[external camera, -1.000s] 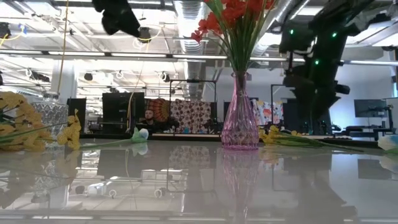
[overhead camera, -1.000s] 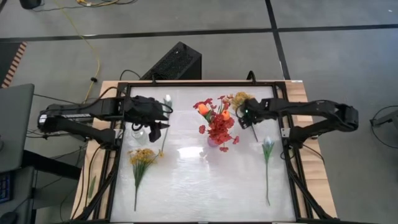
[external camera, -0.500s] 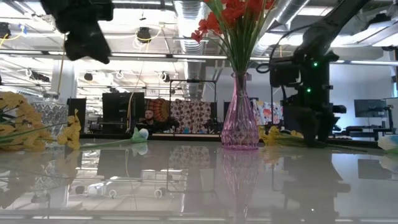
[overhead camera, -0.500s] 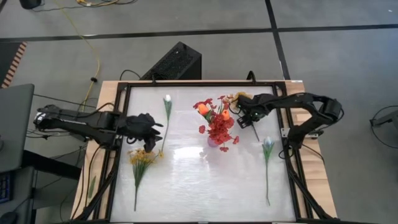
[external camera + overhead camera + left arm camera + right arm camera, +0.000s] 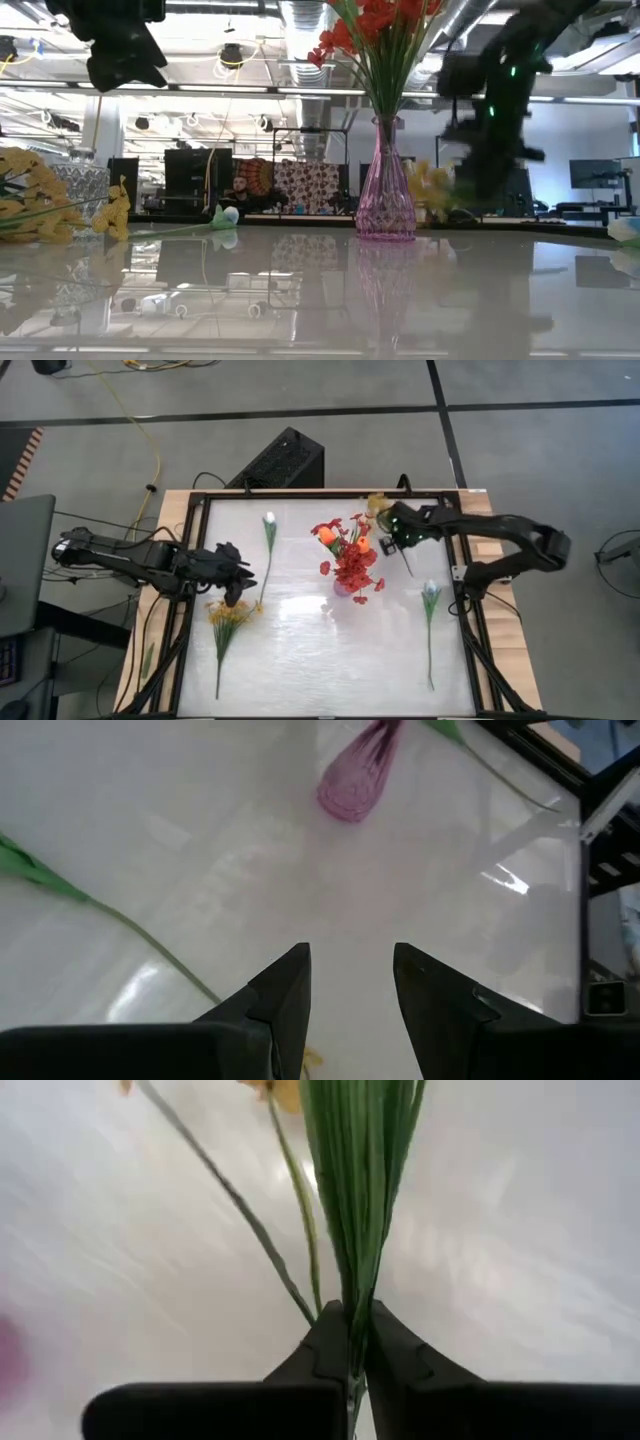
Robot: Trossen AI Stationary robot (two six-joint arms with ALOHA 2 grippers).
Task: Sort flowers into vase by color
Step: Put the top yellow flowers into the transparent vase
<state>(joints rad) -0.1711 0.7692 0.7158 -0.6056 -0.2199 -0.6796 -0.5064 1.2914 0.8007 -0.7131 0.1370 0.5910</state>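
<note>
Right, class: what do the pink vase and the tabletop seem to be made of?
Pink vase: probably glass or clear plastic, glossy; the green stems show through its tinted wall.
Tabletop: a smooth, glossy white sheet, perhaps acrylic or coated board; in the low view it mirrors the vase and the ceiling lights.

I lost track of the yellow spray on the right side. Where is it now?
In the high view the yellow spray is at the table's far edge, right of the pink vase, its stems pinched in the right hand.
</note>
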